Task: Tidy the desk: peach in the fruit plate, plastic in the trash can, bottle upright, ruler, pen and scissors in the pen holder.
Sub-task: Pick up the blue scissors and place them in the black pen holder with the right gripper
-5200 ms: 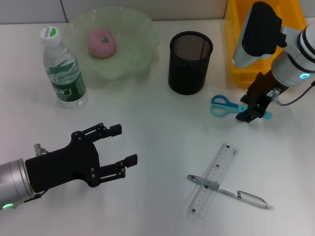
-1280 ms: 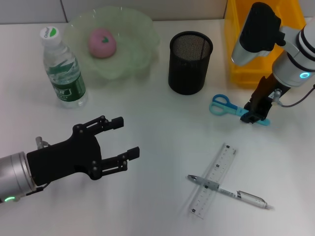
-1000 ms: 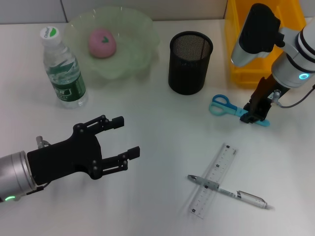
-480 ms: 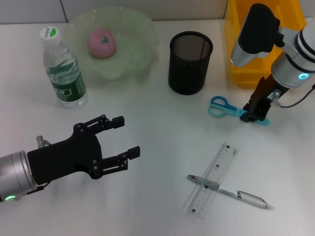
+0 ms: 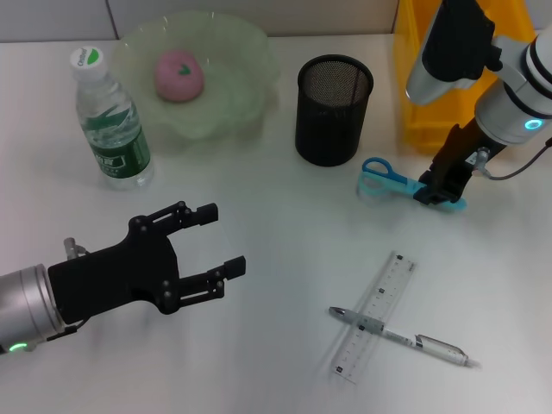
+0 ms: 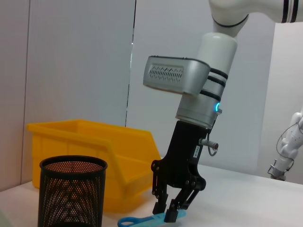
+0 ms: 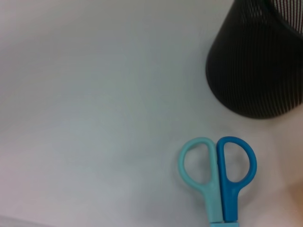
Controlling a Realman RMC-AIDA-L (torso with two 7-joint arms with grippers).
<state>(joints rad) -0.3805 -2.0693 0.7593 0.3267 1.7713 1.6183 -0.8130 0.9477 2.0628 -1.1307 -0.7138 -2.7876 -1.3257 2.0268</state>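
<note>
My right gripper is shut on the blade end of the blue scissors, which hang just above the table with their handles toward the black mesh pen holder. The left wrist view shows the same grip, right gripper on the scissors. The right wrist view shows the scissors' handles near the pen holder. The clear ruler lies under the pen at the front right. The pink peach sits in the green fruit plate. The bottle stands upright. My left gripper hovers open at the front left. The plastic is out of view.
A yellow bin stands at the back right, behind my right arm and beside the pen holder. Bare white table lies between my left gripper and the ruler.
My right gripper has risen a little and carried the scissors left, toward the pen holder. The left arm has stayed where it was.
</note>
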